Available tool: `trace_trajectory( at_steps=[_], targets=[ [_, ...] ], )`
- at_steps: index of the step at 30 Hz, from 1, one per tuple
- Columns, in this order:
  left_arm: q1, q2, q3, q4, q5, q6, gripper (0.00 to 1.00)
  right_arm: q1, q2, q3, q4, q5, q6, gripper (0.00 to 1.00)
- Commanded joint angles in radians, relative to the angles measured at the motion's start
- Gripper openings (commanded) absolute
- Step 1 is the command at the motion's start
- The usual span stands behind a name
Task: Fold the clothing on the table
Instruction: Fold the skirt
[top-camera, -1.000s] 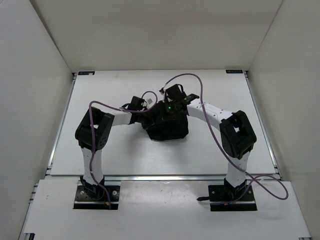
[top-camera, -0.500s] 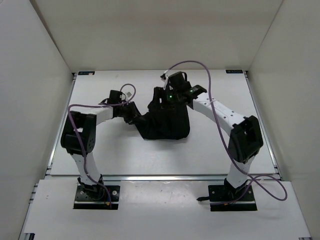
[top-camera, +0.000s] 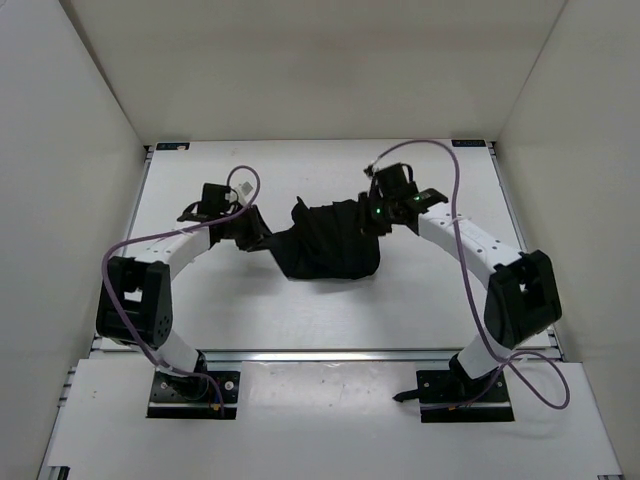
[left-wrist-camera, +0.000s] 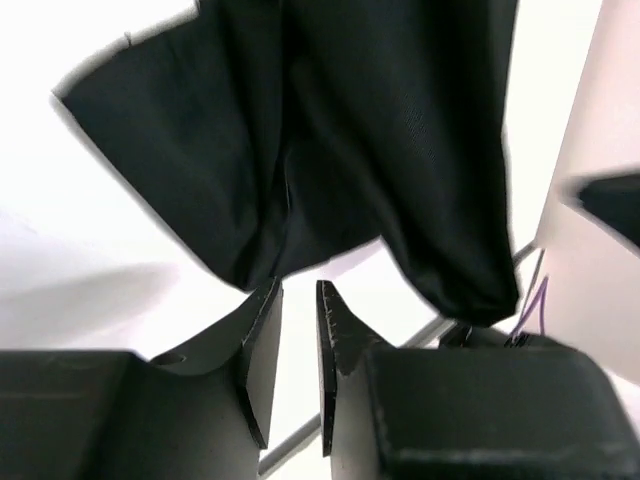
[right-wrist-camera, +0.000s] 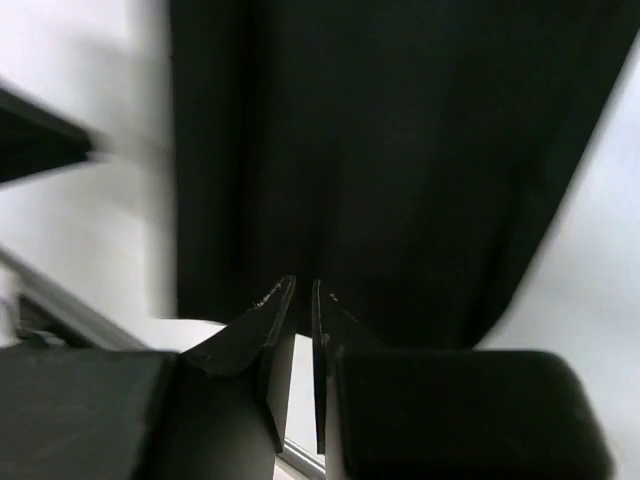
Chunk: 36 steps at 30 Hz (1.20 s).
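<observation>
Left arm and right arm: matched pair with white tubular links and bulky matte black joint housings. Each is mounted on a black rectangular base plate. Purple cables, one per arm, run in loose loops from base to wrist. A small green light shows on the right wrist. Left gripper and right gripper: black, each with two flat fingers tapering to thin angled tips and a blocky black body behind.
</observation>
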Motion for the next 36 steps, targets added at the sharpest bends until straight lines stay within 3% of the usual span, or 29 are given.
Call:
trace_trajectory(
  at_steps=[1, 7, 9, 19, 23, 26, 28, 36],
  targets=[
    [-0.064, -0.042, -0.059, 0.000, 0.043, -0.009, 0.30, 0.018, 0.017, -0.101, -0.021, 0.039, -0.040, 0.09],
    [-0.170, -0.062, -0.221, 0.227, 0.069, -0.193, 0.28, 0.058, 0.081, -0.126, 0.082, 0.005, -0.003, 0.08],
    [-0.194, -0.042, -0.253, 0.307, 0.055, -0.260, 0.21, 0.064, 0.100, -0.106, 0.087, -0.007, -0.007, 0.09],
    [-0.213, 0.085, -0.224, 0.453, -0.032, -0.356, 0.00, 0.101, 0.224, 0.016, 0.091, -0.049, -0.021, 0.10],
    [-0.240, 0.111, -0.221, 0.523, -0.101, -0.409, 0.00, 0.127, 0.275, 0.060, 0.096, -0.058, -0.026, 0.10],
    [-0.253, 0.127, -0.231, 0.612, -0.146, -0.472, 0.00, 0.139, 0.319, 0.117, 0.067, -0.061, -0.015, 0.01],
    [-0.253, 0.113, -0.233, 0.611, -0.164, -0.474, 0.00, 0.140, 0.341, 0.167, 0.045, -0.043, -0.029, 0.01],
    [-0.174, 0.079, -0.207, 0.597, -0.104, -0.431, 0.00, 0.153, 0.384, 0.261, 0.049, -0.096, -0.040, 0.00]
  ],
)
